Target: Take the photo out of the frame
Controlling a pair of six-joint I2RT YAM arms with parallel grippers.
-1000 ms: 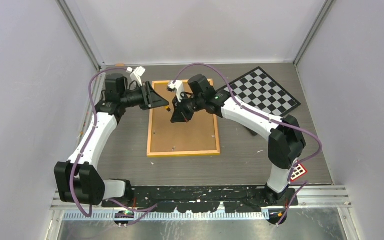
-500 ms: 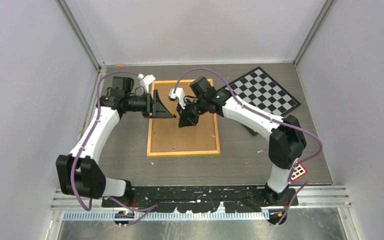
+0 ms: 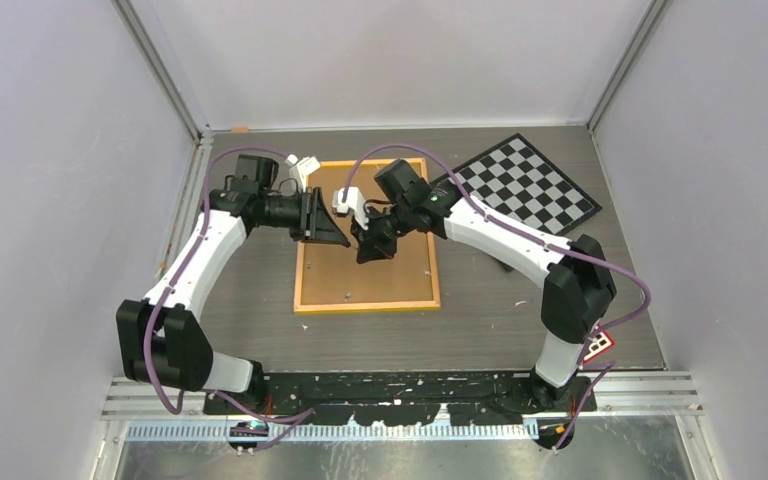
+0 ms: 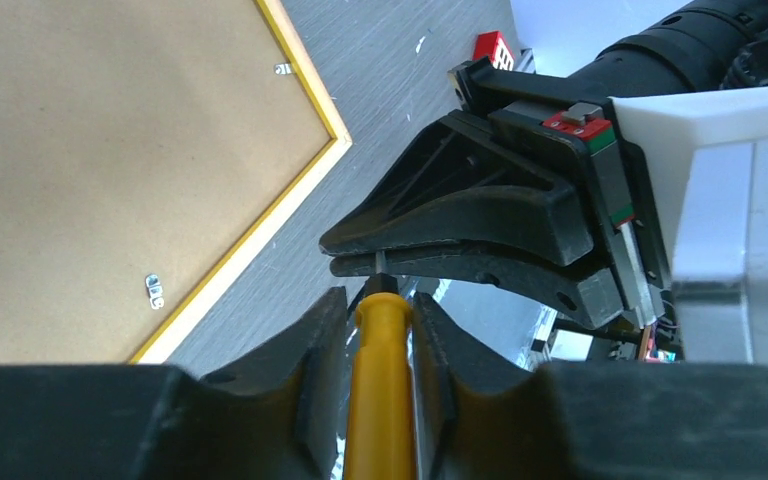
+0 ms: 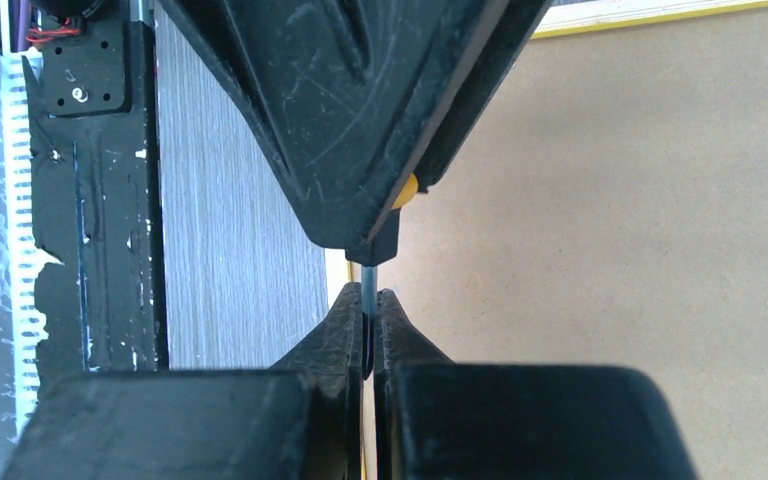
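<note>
Both grippers meet in the air over the upper left part of the frame (image 3: 380,280), each holding one end of a yellow-handled tool (image 4: 380,400). The left gripper (image 4: 378,312) is clenched around the yellow handle. The right gripper (image 5: 367,305) is pinched tight on the tool's thin metal shaft (image 5: 367,285). The two sets of fingertips sit nose to nose, almost touching.

The frame lies flat in the middle of the table (image 3: 250,290) with its brown back facing up, so the photo's face does not show. Small metal clips (image 4: 155,292) sit along the edge of the back, just inside the yellow border. Neither gripper touches the frame.

There is bare grey wood-grain tabletop to the left of the frame and along its near edge, well apart from the black rail (image 3: 400,385) where the arms are bolted. At the upper right, a corner of the checkerboard (image 3: 530,185) comes just beside the frame's right border; I cannot tell whether they touch. A small red-and-white tag (image 3: 597,343) lies at the lower right, by the right arm's base. Plain pale walls (image 3: 400,60) close in the table on three sides.
</note>
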